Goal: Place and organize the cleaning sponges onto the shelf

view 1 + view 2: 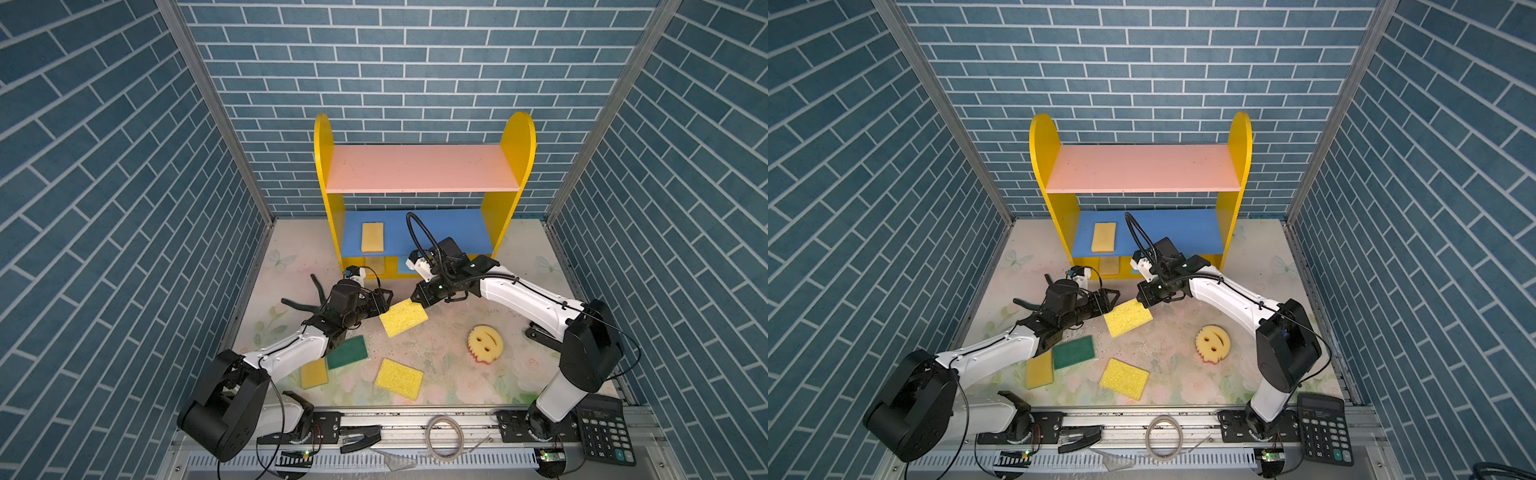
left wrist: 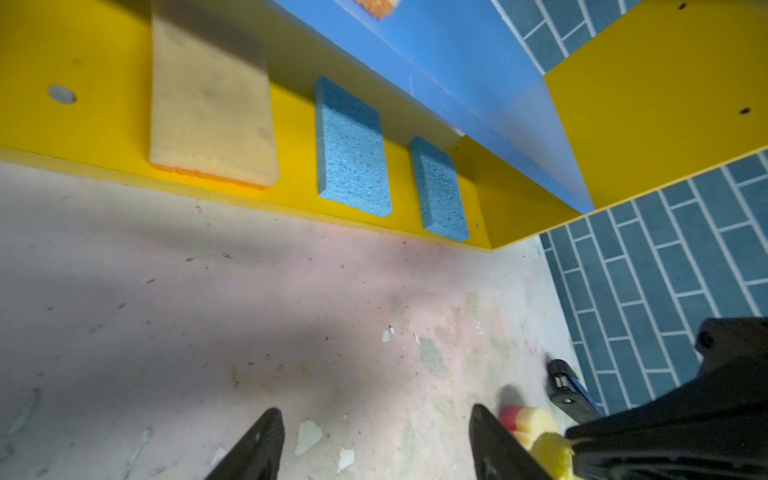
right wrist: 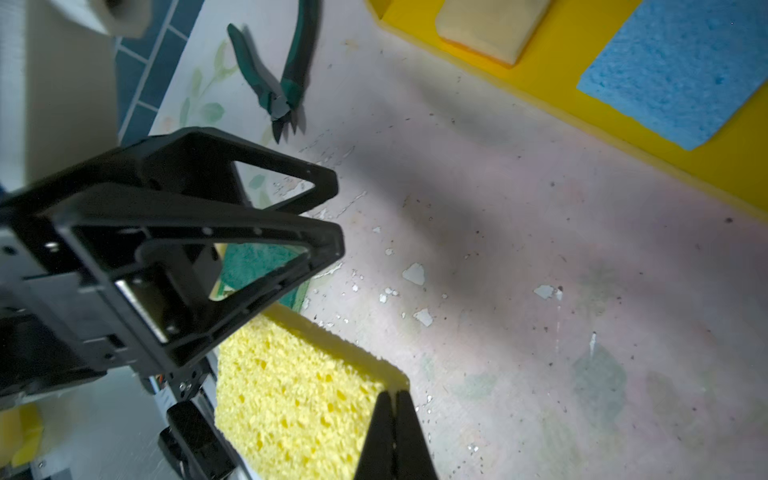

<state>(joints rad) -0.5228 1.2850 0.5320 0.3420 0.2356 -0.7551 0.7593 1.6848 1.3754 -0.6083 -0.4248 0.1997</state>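
Note:
A yellow sponge point(image 1: 404, 318) hangs well above the mat between the arms, and my right gripper point(image 1: 418, 306) is shut on its corner point(image 3: 316, 399). My left gripper point(image 1: 386, 300) stands open at the sponge's other end with nothing between its fingers point(image 2: 266, 432). The shelf point(image 1: 419, 168) holds a tan sponge point(image 1: 372, 237) on its blue board. On its yellow base lie a tan sponge point(image 2: 210, 112) and two blue sponges point(image 2: 353, 145). A green sponge point(image 1: 347, 352), an orange-yellow one point(image 1: 313, 373), a yellow one point(image 1: 399, 379) and a smiley one point(image 1: 485, 343) lie on the mat.
Green-handled pliers point(image 1: 307, 297) lie left of the left gripper. A black calculator point(image 1: 604, 430) and a wire ring point(image 1: 445, 432) rest on the front rail. Blue brick walls close in the left, right and back.

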